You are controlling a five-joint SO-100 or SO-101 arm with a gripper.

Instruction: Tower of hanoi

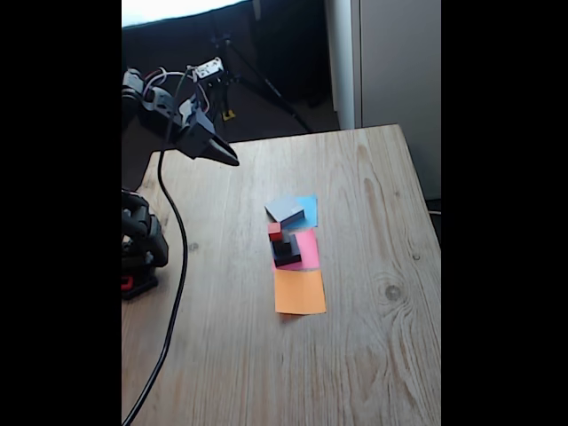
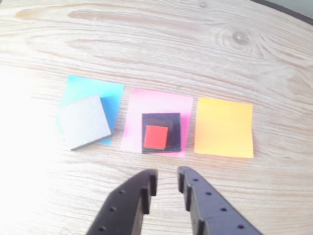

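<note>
A pink paper square (image 2: 134, 105) carries a black block (image 2: 173, 122) with a small red cube (image 2: 156, 136) on top of it. In the fixed view this dark stack (image 1: 287, 253) looks two layers high, with the red cube (image 1: 274, 231) at its far-left corner. A larger grey block (image 2: 84, 121) lies skewed on the blue paper (image 2: 110, 93); the fixed view shows that grey block (image 1: 285, 211) as well. My gripper (image 2: 167, 177) hovers short of the pink square, its fingers a narrow gap apart and empty. The fixed view has the gripper (image 1: 229, 159) raised high at the table's left.
An empty orange paper square (image 2: 224, 126) lies beside the pink one, also seen as the orange square (image 1: 300, 291). A black cable (image 1: 180, 266) runs down the wooden table (image 1: 373, 355) past the arm's base (image 1: 140, 244). Tripod legs stand beyond the far edge.
</note>
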